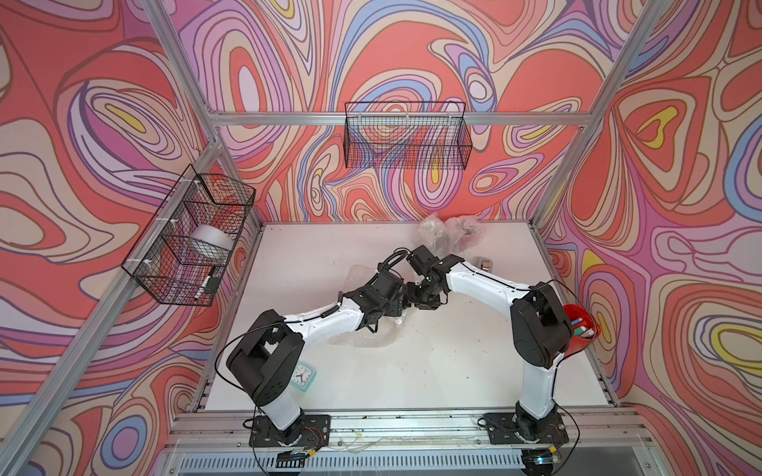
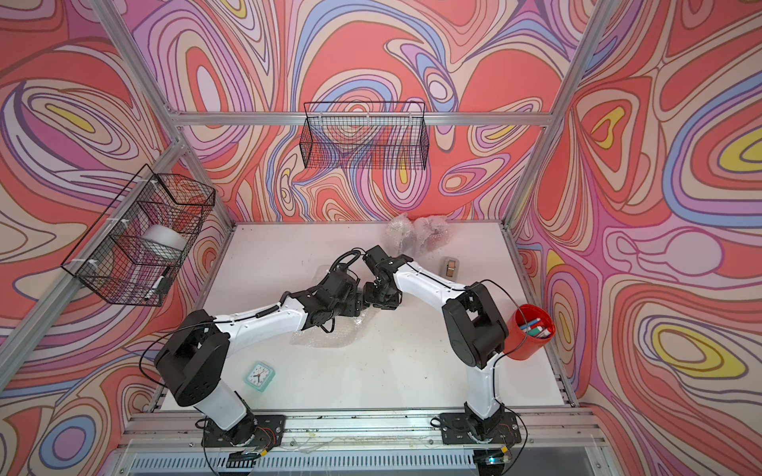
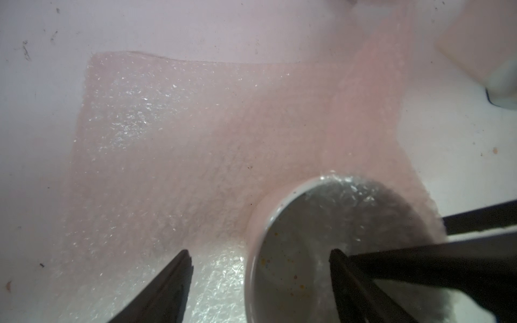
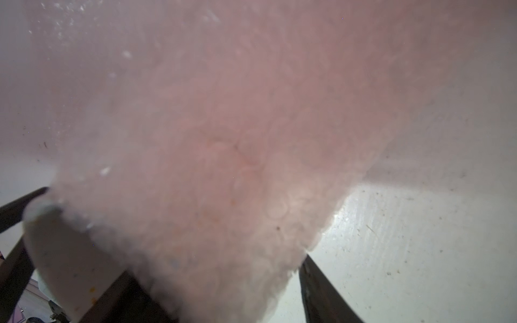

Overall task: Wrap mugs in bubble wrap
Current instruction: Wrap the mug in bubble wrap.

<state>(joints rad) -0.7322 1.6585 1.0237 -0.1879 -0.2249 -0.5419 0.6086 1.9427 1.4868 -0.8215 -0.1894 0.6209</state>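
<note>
Left pincer [image 3: 258,254], jaws apart, straddles a white speckled mug [image 3: 293,237] wall; right pincer [image 4: 216,268], at its three o'clock, gapes around clear bubble wrap [image 3: 167,139].

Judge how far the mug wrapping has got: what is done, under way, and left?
Done, it seems: a wrapped bundle and a second bundle at the back edge of the table. In hand: the white mug sits on a bubble wrap sheet, part pulled over its mouth, with the left gripper and right gripper open at it. Left: closing the sheet round this mug.
</note>
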